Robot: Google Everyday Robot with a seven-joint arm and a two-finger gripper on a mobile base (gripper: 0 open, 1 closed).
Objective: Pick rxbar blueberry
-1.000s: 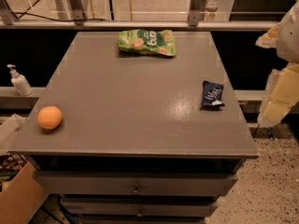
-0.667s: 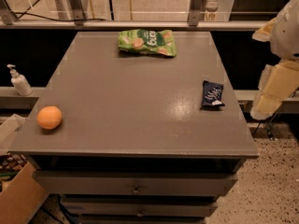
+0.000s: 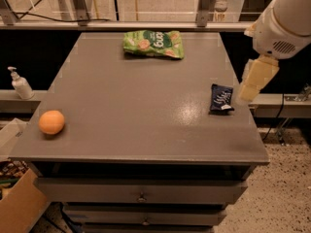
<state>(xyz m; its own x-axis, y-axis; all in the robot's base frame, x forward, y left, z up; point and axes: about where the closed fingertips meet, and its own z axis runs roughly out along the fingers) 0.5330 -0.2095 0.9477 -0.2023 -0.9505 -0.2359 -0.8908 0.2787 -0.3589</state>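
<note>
Navy rxbar blueberry lay by the right edge of the table; the gripper hung just right of it, whether apart or together unclear.

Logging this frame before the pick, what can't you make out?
Camera view: the arm above the gripper, hanging right of the table beside the rxbar blueberry, is cut off by the top right edge.
Camera view: the rxbar blueberry's lettering is too small to read.
Camera view: the cardboard box is cut by the left edge.
</note>
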